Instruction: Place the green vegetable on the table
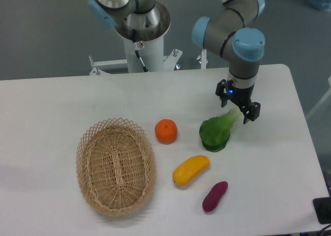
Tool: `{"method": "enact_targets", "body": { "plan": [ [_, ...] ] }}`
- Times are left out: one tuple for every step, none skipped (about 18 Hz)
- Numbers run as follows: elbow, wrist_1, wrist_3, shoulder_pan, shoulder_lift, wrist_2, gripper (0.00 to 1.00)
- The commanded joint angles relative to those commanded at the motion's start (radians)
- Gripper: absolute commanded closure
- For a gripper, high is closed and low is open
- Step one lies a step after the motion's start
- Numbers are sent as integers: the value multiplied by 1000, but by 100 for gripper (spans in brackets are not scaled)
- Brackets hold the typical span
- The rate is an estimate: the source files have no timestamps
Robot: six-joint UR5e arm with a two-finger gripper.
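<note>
Camera: gripper (238, 108) spread apart over green vegetable (217, 132) on table (62, 99); no legible writing.

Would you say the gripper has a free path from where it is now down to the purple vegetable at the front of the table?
Probably not: the gripper looks open, but more than bare table lies between it and the purple vegetable. The green vegetable lies partly in that path.

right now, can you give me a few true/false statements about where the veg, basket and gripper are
1. The green vegetable lies on the table. True.
2. The gripper is shut on the stem. False: the jaws are spread either side of it.
3. The orange is in the basket. False: it sits on the table beside it.
4. The yellow vegetable lies between the orange and the purple vegetable. True.
</note>
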Motion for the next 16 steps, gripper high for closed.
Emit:
{"method": "enact_targets", "body": {
  "plan": [
    [38,-8,-52,-6,2,-6,0],
    [71,-12,-77,-8,2,-14,0],
    [95,-21,-89,-14,3,-15,0],
    [118,-41,-91,-15,12,-16,0],
    [144,-73,-91,-12,21,-17,0],
    [175,-113,-91,-9,26,-16,0],
    [212,-159,-91,-6,29,-12,0],
    [253,-210,-90,-3,29,-9,0],
    [302,-285,-77,7,29,-8,0],
    [328,-320,-76,23,29,-8,0],
    [348,-343,-73,32,31,-9,0],
    [364,-360,-62,34,29,-9,0],
    [375,-377,-38,46,29,-8,0],
    [375,-396,2,66,29,-8,0],
    [375,-408,51,83,29,-8,0],
    [373,-419,100,98,32,-9,0]
  ]
}}
